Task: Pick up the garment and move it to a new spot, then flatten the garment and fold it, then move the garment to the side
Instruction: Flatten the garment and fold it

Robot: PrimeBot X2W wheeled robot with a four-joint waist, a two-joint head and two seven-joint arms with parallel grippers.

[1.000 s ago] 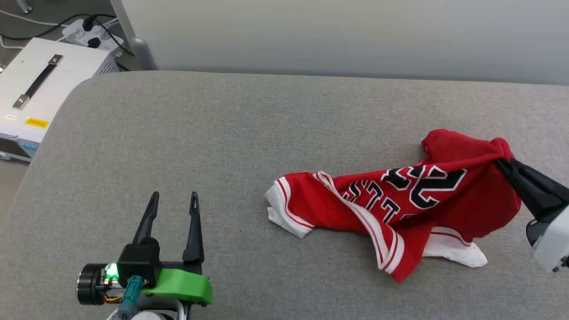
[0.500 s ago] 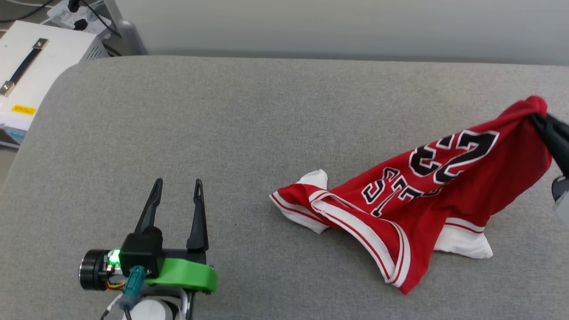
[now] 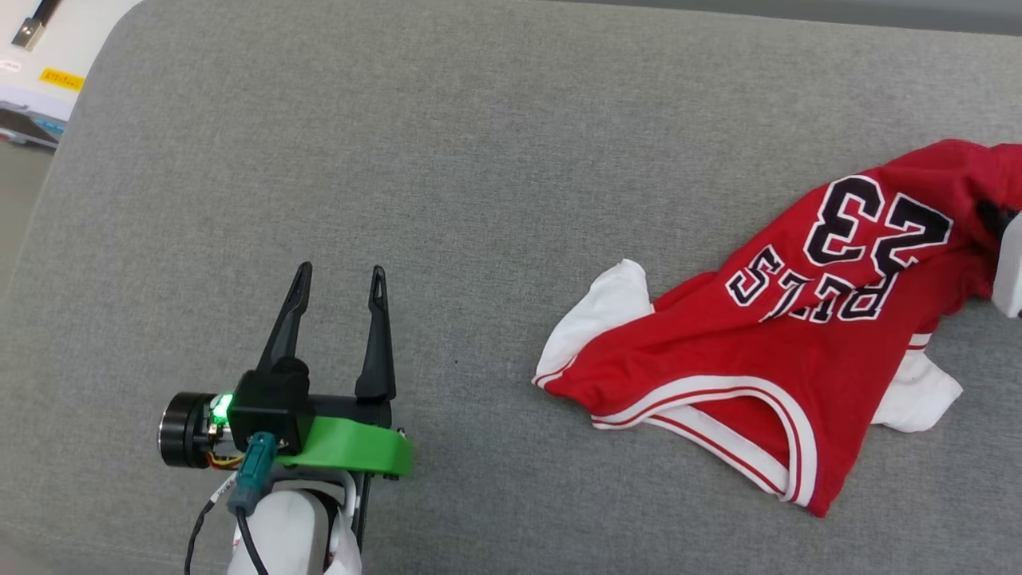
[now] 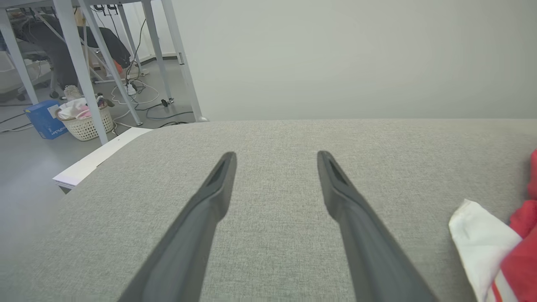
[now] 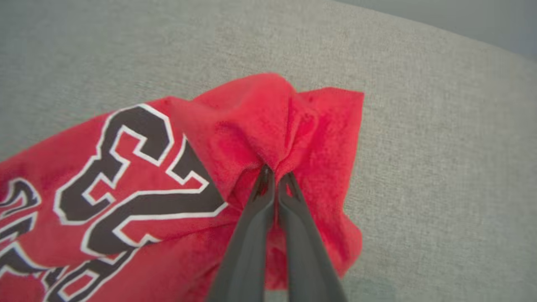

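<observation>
The right gripper (image 5: 272,172) is pinching a bunched fold of the red jersey (image 3: 766,343), fingers pressed together; the left gripper (image 3: 340,270) is hovering spread and empty, well apart to the left; the jersey is trailing on the grey cushion (image 3: 399,160) at the right; so small a pinch is risking a slip under the dragging cloth; its long axis is running far right to near left, neck end probably nearer.

- A grey fabric-covered worktop (image 3: 479,160) had rounded corners.
- A plain pale wall (image 4: 335,54) rose behind it.
- White table legs (image 4: 79,67) and a basket (image 4: 86,123) stood on grey floor (image 4: 25,176).
</observation>
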